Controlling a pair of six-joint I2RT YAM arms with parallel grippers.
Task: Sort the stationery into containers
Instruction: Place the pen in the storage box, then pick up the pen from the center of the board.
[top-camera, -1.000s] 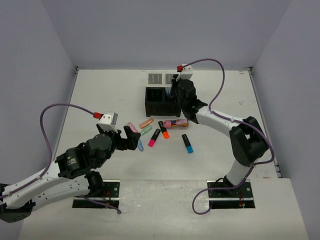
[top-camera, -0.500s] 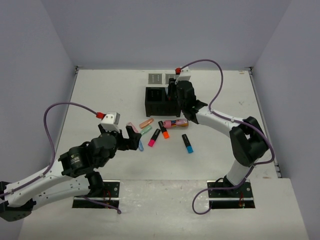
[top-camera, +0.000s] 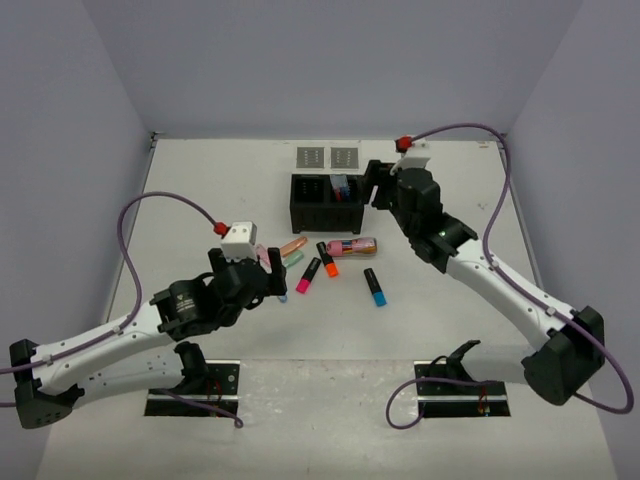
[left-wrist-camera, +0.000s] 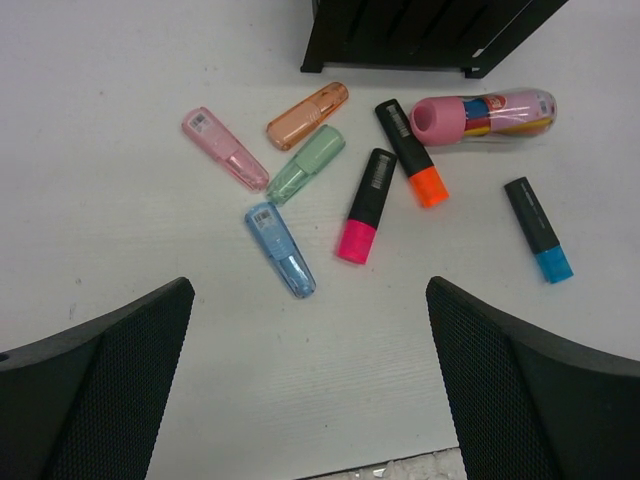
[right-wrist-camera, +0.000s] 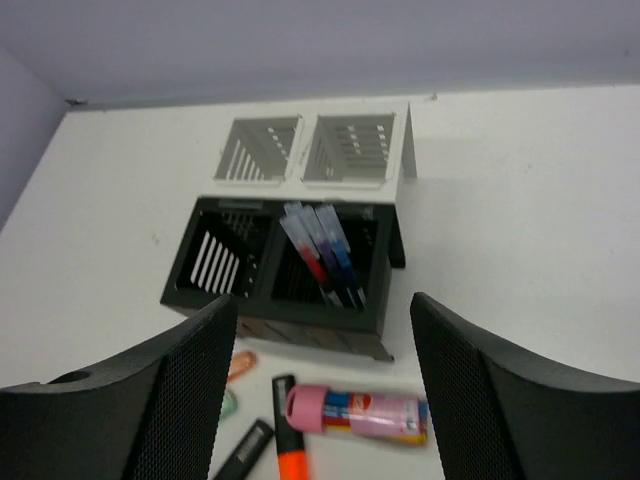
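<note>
sorting is looking partway done: thin red and blue pens are standing in the right compartment of the black slatted two-compartment box, the right gripper hovering above, fingers apart and empty. the left gripper, spread wide, is hanging over loose highlighters; next it is needing to drop squarely onto the translucent blue highlighter. the right wrist view is showing the box's inside, which the left wrist view is missing.

Pens in black box (highlighters scattered).
</note>
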